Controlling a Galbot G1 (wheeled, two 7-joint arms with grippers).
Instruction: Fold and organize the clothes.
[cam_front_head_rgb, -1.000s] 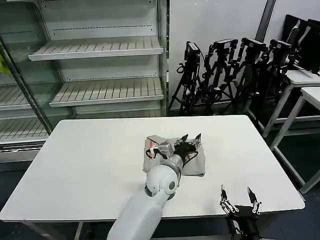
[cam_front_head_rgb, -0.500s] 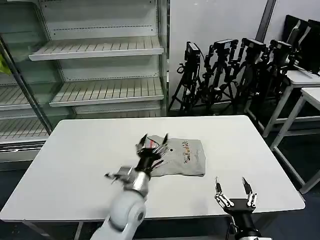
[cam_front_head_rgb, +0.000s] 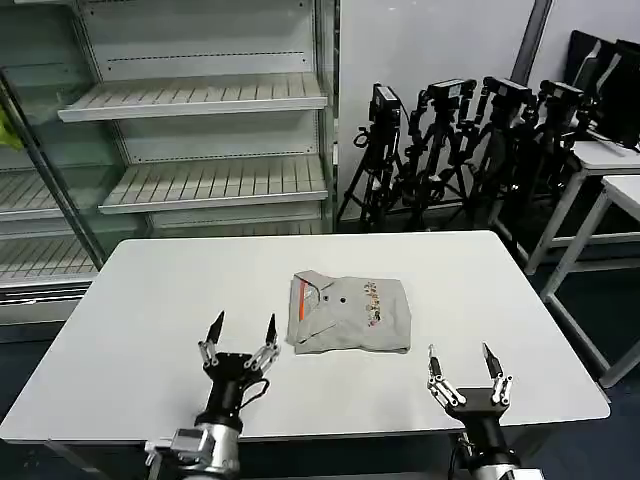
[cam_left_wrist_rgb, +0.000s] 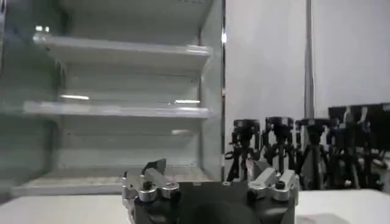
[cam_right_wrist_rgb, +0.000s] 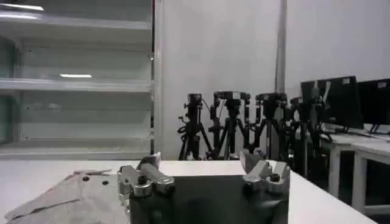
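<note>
At the near table edge, the left gripper (cam_front_head_rgb: 242, 335) is held at about 7 o'clock and the right gripper (cam_front_head_rgb: 465, 367) at about 5 o'clock, both with fingers spread and nothing grasped. Beyond them, at the centre of the white table (cam_front_head_rgb: 150, 300), the grey shirt (cam_front_head_rgb: 349, 312) is seen folded into a compact rectangle, collar and orange stripe showing. The folding is judged essentially done; only tidying or placement may be left.

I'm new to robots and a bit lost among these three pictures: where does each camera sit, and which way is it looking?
Head view: high on the robot, looking down at the white table, the folded shirt, and both open grippers, left gripper and right gripper.
Left wrist view: behind the left gripper, facing the shelves.
Right wrist view: behind the right gripper, with the shirt alongside.
All three share the tripods.
</note>
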